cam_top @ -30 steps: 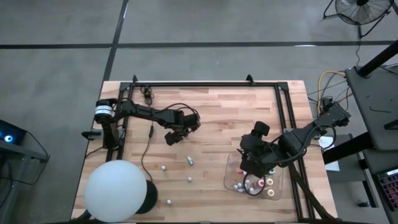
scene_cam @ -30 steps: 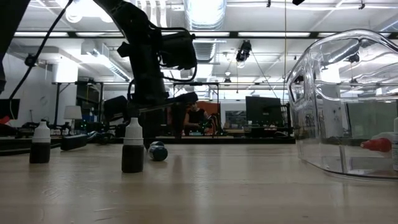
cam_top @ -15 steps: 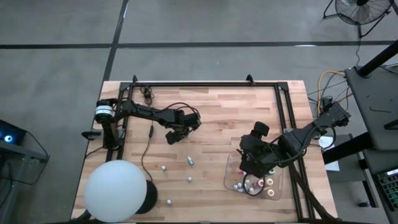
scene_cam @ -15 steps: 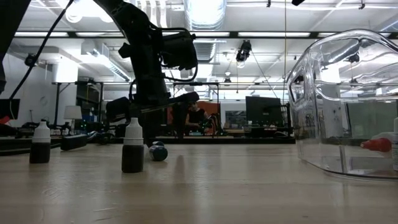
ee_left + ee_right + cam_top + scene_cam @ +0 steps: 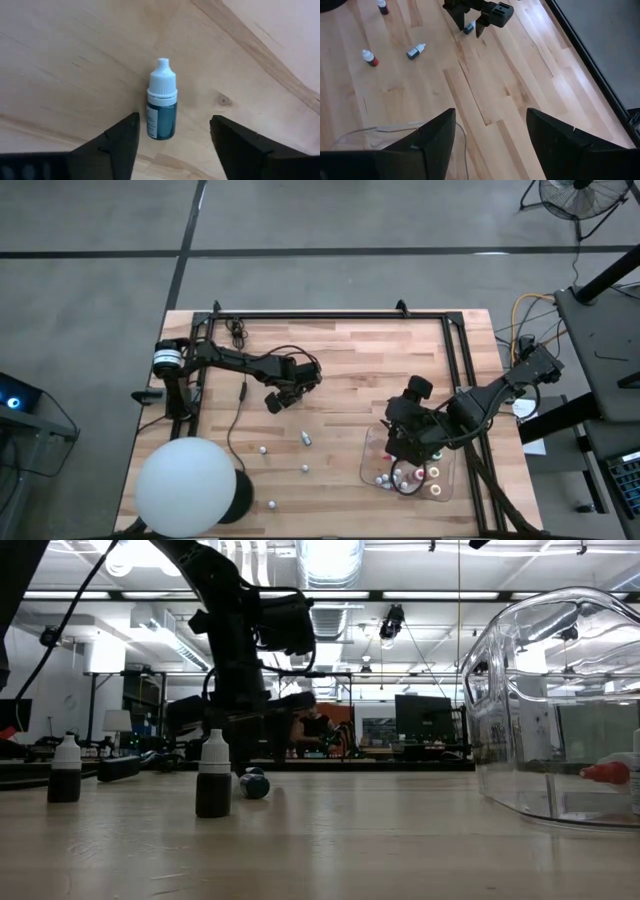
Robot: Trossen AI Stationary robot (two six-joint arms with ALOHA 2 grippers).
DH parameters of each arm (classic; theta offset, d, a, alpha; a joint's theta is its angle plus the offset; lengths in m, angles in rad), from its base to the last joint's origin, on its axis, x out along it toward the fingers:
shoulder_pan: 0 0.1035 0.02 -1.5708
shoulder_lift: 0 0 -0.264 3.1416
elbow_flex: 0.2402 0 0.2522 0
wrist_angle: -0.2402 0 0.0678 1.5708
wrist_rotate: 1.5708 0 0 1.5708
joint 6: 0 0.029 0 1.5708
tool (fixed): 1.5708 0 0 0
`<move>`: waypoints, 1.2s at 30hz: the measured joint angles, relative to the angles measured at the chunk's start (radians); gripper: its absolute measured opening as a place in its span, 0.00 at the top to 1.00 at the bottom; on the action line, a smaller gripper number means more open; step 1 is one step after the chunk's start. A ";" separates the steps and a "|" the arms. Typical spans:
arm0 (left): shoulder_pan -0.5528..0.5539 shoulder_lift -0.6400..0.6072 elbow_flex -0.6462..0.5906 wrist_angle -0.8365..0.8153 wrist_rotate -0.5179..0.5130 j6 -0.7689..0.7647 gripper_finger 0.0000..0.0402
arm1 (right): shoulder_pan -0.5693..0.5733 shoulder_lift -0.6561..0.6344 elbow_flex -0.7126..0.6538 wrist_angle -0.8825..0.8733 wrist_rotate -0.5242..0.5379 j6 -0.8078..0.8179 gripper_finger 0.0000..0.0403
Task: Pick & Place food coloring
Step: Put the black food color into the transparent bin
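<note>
A small food coloring bottle point(image 5: 161, 107), teal body and white cap, lies on its side on the wood. My left gripper point(image 5: 172, 142) points down over it, open, one finger on either side and neither touching; in the low view this bottle point(image 5: 253, 783) lies under that gripper point(image 5: 240, 705). Loose bottles stand or lie nearer the front point(image 5: 306, 438) point(image 5: 262, 449) point(image 5: 305, 468). My right gripper point(image 5: 492, 140) hangs open above the clear tray point(image 5: 372, 442), which holds several bottles point(image 5: 432, 474).
A big white ball point(image 5: 188, 485) sits at the near left corner, with one more bottle point(image 5: 271, 504) beside it. A black frame rail point(image 5: 330, 314) runs along the far and side edges. Bare wood lies between the left gripper and the tray.
My left gripper has stayed over the lying bottle while its fingers have drawn a little closer together on either side of it. The bottle has not moved.
</note>
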 joint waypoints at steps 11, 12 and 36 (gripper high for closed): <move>0.000 0.000 -0.009 -0.011 0.021 -0.007 0.68 | 0.000 0.000 0.000 0.008 0.000 -0.003 0.43; 0.000 0.000 -0.010 -0.012 0.022 -0.007 0.70 | 0.000 0.000 0.000 0.009 0.000 -0.003 0.43; -0.001 -0.001 0.083 0.012 -0.026 0.557 0.93 | -0.002 -0.008 0.003 0.014 -0.041 -0.095 0.44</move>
